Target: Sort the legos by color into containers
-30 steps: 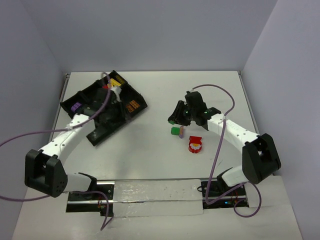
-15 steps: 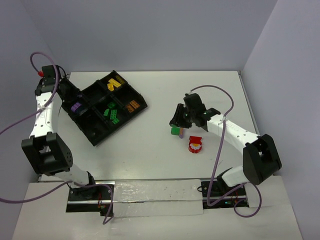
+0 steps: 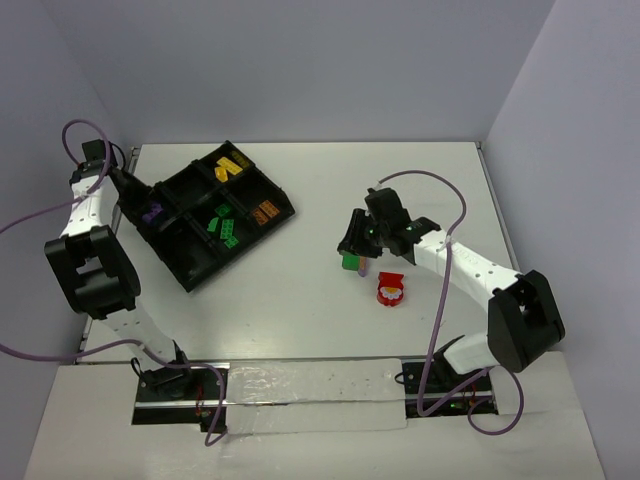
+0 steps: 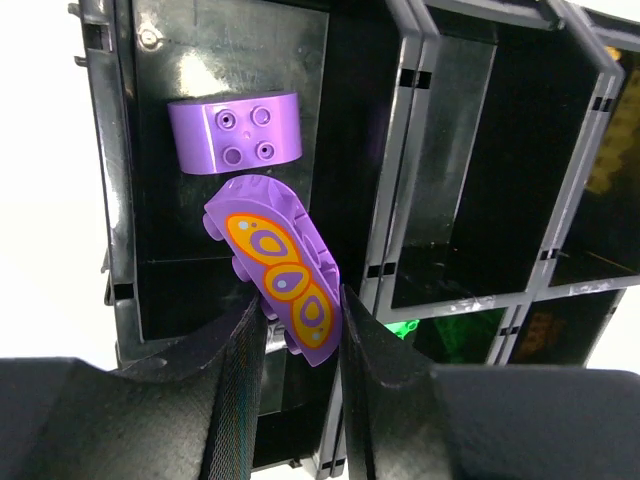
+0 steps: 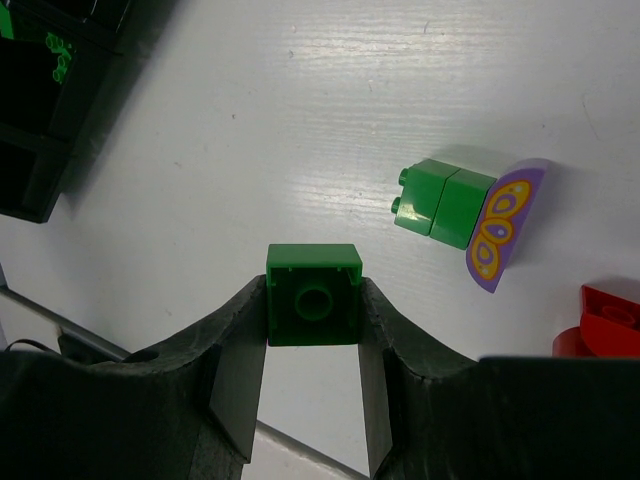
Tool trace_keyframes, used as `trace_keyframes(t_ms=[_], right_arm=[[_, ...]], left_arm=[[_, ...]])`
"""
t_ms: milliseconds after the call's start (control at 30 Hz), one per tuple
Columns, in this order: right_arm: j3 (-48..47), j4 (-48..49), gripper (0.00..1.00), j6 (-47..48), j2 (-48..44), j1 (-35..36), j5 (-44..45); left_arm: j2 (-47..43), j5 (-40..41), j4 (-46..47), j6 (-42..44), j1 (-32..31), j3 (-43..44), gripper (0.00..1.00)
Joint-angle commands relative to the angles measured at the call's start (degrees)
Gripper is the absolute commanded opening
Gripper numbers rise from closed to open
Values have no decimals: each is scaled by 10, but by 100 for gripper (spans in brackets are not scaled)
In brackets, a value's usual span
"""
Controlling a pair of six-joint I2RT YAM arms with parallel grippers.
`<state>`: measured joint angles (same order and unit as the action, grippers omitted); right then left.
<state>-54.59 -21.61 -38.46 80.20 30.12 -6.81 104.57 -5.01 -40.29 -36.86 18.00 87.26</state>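
Purple lego partly hidden (left hand pinching).

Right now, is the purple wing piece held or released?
Held: the left gripper pinches the wing piece over the compartment holding a purple brick.

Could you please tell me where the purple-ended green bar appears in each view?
Top external: purple-ended green bar, right of centre.
Left wrist: not in it.
Right wrist: bar, upper right.
Shared landmark: black tray, in all three.

White table, pale lilac walls
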Motion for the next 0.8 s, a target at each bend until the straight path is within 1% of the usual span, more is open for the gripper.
trace_keyframes(t_ms=[0, 33, 67, 100, 167, 233, 333, 433, 567, 700, 767], right_arm=[[-3, 11, 0, 2, -3, 5, 12], [-4, 11, 0, 3, -1, 5, 10], [-6, 11, 0, 4, 1, 5, 9], [-6, 10, 0, 5, 3, 5, 7], [-9, 10, 0, 6, 4, 5, 9], [-9, 9, 0, 5, 3, 5, 10], [-7, 10, 0, 4, -1, 6, 11], [-13, 4, 0, 5, -2, 12, 17], [-38, -14, 0, 14, 3, 33, 37], [-75, -30, 0, 28, 30, 89, 59], [-102, -37, 0, 35, 52, 114, 66]], left_arm=[[-3, -15, 20, 5, 2, 18, 20], [-5, -17, 25, 7, 2, 13, 24], [-7, -18, 29, 10, 2, 6, 31], [-8, -20, 33, 12, 2, 0, 41], [-10, -29, 38, 18, 2, -5, 51], [-11, -33, 41, 27, 2, -5, 66], [-12, -38, 39, 36, 2, -1, 80], [-19, -43, 35, 41, 0, 2, 84], [-53, -33, 22, 56, -19, 12, 84], [-96, -10, -2, 85, -91, 16, 84], [-115, 2, -14, 97, -132, 4, 83]])
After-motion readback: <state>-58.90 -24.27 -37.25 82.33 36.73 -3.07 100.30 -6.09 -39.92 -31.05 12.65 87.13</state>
